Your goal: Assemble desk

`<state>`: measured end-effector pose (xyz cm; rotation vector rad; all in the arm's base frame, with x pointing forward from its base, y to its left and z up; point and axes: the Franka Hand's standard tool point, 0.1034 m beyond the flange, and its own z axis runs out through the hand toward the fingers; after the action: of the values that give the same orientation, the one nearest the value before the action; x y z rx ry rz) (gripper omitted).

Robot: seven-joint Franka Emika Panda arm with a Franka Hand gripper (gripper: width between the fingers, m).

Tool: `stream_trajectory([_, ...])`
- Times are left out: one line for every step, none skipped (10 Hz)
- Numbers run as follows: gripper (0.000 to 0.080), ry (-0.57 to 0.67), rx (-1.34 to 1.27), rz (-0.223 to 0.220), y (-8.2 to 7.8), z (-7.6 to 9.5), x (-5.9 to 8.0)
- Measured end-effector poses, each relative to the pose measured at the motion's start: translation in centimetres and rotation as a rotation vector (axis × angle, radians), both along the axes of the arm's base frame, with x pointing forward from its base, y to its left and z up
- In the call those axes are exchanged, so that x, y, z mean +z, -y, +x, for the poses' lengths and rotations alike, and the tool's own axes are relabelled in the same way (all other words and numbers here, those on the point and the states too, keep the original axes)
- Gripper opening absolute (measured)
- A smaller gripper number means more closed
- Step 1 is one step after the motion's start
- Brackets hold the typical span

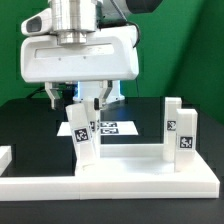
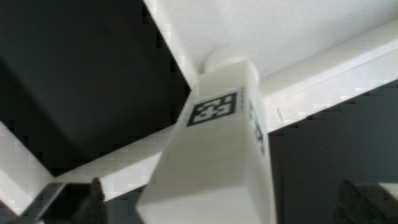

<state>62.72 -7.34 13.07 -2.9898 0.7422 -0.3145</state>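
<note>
The desk's wide white top (image 1: 120, 182) lies flat across the front of the exterior view. Two tagged square legs stand upright on its right end. A third tagged leg (image 1: 81, 135) leans tilted with its lower end on the top, left of centre. My gripper (image 1: 86, 99) hangs straight above this leaning leg, its dark fingers (image 1: 100, 96) on either side of the leg's upper end. In the wrist view the leg (image 2: 217, 130) runs up between the fingers (image 2: 79, 205) with a gap on each side. The gripper (image 2: 222, 208) is open.
The marker board (image 1: 113, 127) lies on the black table behind the legs. A white part (image 1: 5, 156) shows at the exterior view's left edge. A green backdrop closes the rear.
</note>
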Motion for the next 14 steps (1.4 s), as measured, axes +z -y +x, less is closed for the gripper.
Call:
stream_trajectory([0.0649, -0.036, 0.004, 0.065, -2.1, -2.2, 0.1])
stream_trajectory([0.0649, -0.094, 0.015, 0.152, -2.2, -3.4, 0.3])
stream_trajectory([0.0649, -0.112, 0.032, 0.186, -2.0, -3.1, -0.4])
stream_trajectory([0.0649, -0.124, 0.045, 0.190, -3.0, -3.2, -1.1])
stream_trajectory([0.0649, -0.132, 0.056, 0.173, -3.1, -3.1, -1.1])
stream_trajectory([0.0649, -0.140, 0.071, 0.150, -2.3, -3.2, -1.3])
stream_trajectory([0.0649, -0.149, 0.090, 0.122, -1.8, -3.1, -1.4])
stream_trajectory([0.0649, -0.149, 0.105, 0.099, -1.4, -2.6, -1.2])
stream_trajectory([0.0649, -0.146, 0.112, 0.084, -0.9, -2.2, -1.1])
stream_trajectory([0.0649, -0.141, 0.111, 0.081, -0.6, -1.9, -0.9])
stream_trajectory([0.0649, -0.138, 0.107, 0.080, -0.7, -1.7, -0.9])
stream_trajectory([0.0649, -0.135, 0.107, 0.076, -0.7, -1.2, -0.9])
stream_trajectory([0.0649, -0.127, 0.105, 0.070, -0.4, -0.5, -0.8])
stream_trajectory([0.0649, -0.115, 0.101, 0.064, -0.5, 0.5, -0.6])
